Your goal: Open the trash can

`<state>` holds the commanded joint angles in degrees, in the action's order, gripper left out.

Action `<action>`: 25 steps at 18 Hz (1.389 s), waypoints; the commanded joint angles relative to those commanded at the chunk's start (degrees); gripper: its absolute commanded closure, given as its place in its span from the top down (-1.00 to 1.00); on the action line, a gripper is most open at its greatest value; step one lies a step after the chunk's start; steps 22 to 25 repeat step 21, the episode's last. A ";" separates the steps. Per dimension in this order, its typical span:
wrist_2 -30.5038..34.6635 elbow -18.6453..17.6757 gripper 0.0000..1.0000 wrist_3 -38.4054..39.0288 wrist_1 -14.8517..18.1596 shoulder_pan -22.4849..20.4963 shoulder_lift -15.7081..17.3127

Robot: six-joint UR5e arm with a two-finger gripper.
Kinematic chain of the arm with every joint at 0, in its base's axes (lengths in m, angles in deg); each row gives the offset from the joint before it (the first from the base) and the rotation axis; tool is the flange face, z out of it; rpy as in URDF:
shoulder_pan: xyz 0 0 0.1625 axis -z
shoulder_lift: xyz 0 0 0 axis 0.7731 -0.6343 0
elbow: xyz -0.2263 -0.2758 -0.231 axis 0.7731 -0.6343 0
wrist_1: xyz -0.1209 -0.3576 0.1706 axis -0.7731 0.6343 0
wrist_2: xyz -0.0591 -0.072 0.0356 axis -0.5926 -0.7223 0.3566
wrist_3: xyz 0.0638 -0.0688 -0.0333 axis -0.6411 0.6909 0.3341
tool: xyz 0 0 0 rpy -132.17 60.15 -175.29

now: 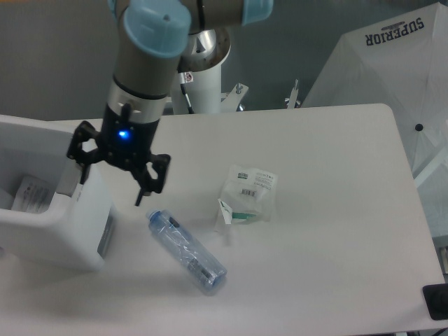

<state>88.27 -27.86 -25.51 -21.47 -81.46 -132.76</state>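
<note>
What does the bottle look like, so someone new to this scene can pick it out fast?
Start at the big white trash can at the table's left edge, with the claw hanging open over its right side. Just right of the can, toward the table's front, the bottle lies on its side. It is clear, bluish and long, unlike the flat, squarish plastic packet farther back.

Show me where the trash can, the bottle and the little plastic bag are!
trash can (66,238): fixed camera, its white front wall.
bottle (187,252): fixed camera, middle of its clear body.
plastic bag (248,196): fixed camera, its middle.
</note>
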 joint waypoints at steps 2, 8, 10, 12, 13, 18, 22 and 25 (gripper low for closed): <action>3.68 -1.14 1.00 -0.09 -1.05 -0.96 0.00; 14.68 -2.81 1.00 -7.27 -1.23 -6.93 -2.11; 14.78 -2.90 1.00 -10.71 -1.32 -8.26 -2.46; 15.04 -2.47 1.00 -13.69 -1.32 -10.54 -4.12; 15.39 -2.38 1.00 -16.06 -1.32 -11.77 -4.83; 17.32 -3.69 1.00 -34.33 -1.15 -17.14 -5.71; 19.16 -3.69 1.00 -40.34 -1.23 -18.20 -6.94; 19.16 -3.69 1.00 -40.34 -1.23 -18.20 -6.94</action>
